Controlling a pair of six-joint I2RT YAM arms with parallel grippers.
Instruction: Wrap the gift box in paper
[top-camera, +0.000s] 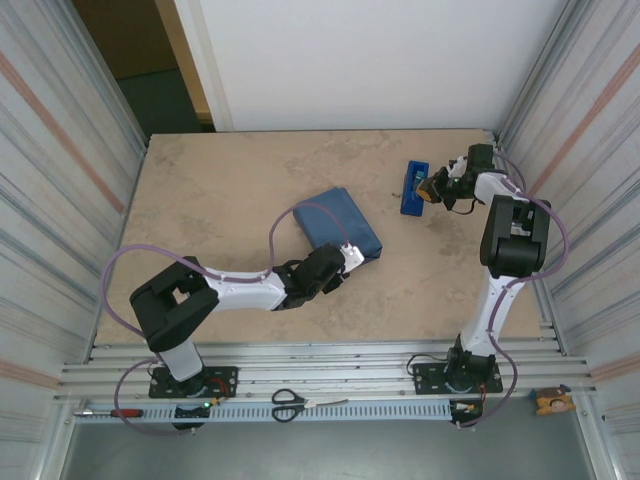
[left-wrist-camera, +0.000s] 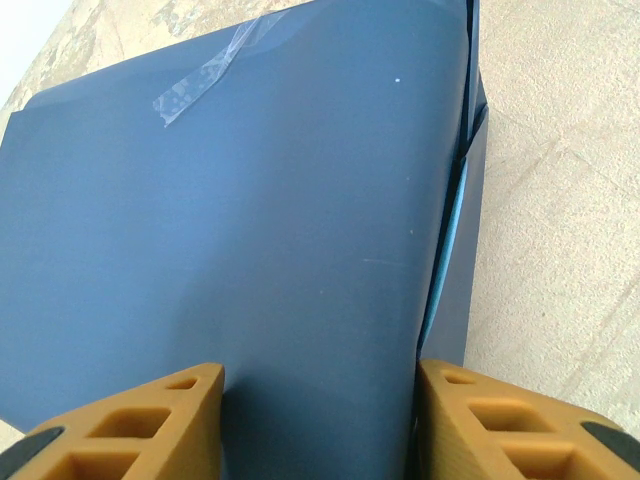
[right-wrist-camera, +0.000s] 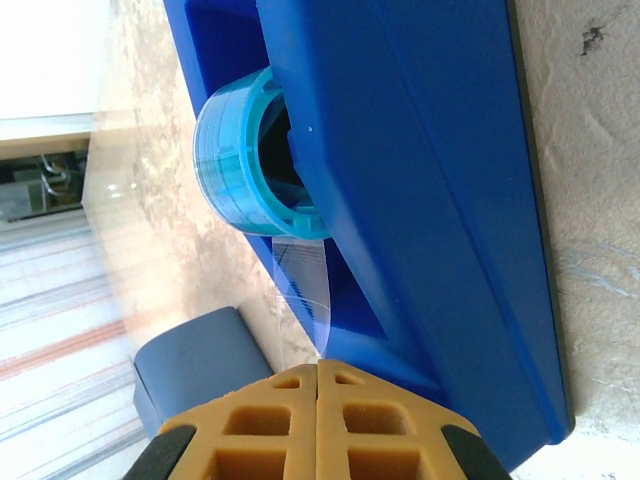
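From the top camera I see the paper (top-camera: 338, 222) as a dark blue parcel near the middle of the table (top-camera: 220, 190); the box is hidden, so I judge it sits inside. My left gripper (top-camera: 352, 254) is at the parcel's near right corner; my right gripper (top-camera: 432, 188) is at the dispenser (top-camera: 414, 187), well apart to the right.

On the left wrist the fingers (left-wrist-camera: 130, 425) stand apart, jaws open, with the paper (left-wrist-camera: 250, 250) running away between them. A strip (left-wrist-camera: 205, 75) holds a seam at the far end; on the right the flaps (left-wrist-camera: 470, 150) gape a little, with a light blue edge (left-wrist-camera: 445, 270) showing.

On the right wrist the jaws are closed on the tape (right-wrist-camera: 305, 285) coming off the roll (right-wrist-camera: 245, 165); the parcel shows small beyond.

I take the step in hand to be drawing a length of tape for that loose side. To do it well I would pull slowly and in line with the roll; nothing pins the dispenser, so a sharp tug would likely drag it rather than feed tape. I would take enough to bridge the flaps, then snap it down across the cutter. The left should press the parcel flat — the gaping fold may spring wider otherwise.
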